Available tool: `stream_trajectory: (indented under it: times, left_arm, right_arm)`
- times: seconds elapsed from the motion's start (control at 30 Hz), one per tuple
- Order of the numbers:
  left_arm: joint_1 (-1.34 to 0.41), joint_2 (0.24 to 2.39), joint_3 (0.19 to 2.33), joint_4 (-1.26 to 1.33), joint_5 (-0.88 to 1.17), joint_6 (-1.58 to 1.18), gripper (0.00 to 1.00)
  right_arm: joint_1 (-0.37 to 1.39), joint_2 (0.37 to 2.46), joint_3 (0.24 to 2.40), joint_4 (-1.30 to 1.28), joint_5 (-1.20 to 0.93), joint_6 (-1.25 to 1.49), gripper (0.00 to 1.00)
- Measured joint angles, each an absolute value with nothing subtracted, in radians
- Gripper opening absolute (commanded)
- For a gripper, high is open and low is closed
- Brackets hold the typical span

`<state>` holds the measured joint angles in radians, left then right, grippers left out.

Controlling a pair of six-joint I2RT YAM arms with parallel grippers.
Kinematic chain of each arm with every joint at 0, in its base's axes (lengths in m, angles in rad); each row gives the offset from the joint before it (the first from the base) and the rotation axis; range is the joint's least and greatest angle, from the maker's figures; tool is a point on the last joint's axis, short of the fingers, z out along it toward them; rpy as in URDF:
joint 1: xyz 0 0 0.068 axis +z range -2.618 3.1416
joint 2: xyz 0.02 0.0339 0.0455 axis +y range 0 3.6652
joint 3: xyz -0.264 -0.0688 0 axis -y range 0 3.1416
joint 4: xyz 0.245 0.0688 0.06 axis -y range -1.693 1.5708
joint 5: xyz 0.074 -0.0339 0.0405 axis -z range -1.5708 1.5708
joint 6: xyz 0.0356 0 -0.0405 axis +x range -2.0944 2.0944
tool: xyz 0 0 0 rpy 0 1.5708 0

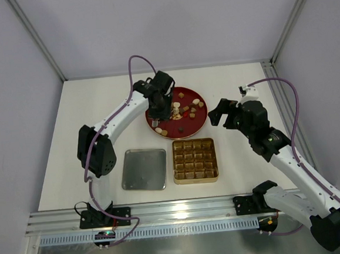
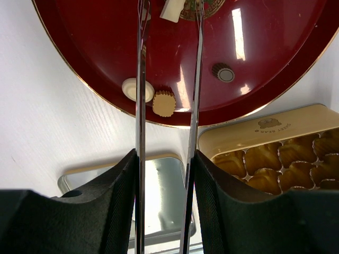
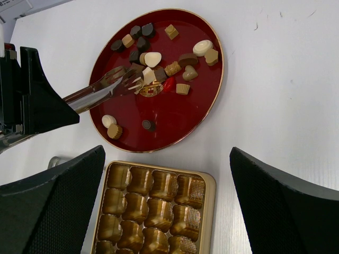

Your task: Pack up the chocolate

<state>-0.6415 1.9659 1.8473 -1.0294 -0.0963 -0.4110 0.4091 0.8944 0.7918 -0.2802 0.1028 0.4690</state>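
Note:
The chocolate lies as several dark, caramel and cream pieces on the round red plate. My left gripper hangs over the plate's left part, shut on metal tongs. The tongs' blades run out between my left fingers. Their tips sit either side of a cream piece in the plate's middle. A cream round, a fluted caramel piece and a dark cup lie near the plate's rim. My right gripper is open and empty to the right of the plate.
The gold tin stands in front of the plate; its cells seen in the right wrist view look empty. A silver lid lies to the tin's left. The frame's posts stand at the far corners.

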Motion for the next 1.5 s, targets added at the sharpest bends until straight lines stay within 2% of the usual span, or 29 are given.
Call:
stream_trajectory:
  times: [0.33,0.83,1.5]
  left_arm:
    - [-0.641,1.966,1.818,-1.027,-0.096,-0.410,0.40]
    - [-0.641,1.975,1.813,-1.027,-0.096,-0.406,0.24]
    - [-0.641,1.913,1.864,-1.090,-0.051,-0.403,0.22]
  right_arm:
    - [0.409,0.894,0.791,-0.280,0.103,0.469,1.00]
    - [0.409,0.897,0.791,-0.280,0.106,0.469,1.00]
    - [0.409,0.904,0.788,-0.279,0.107,0.469,1.00]
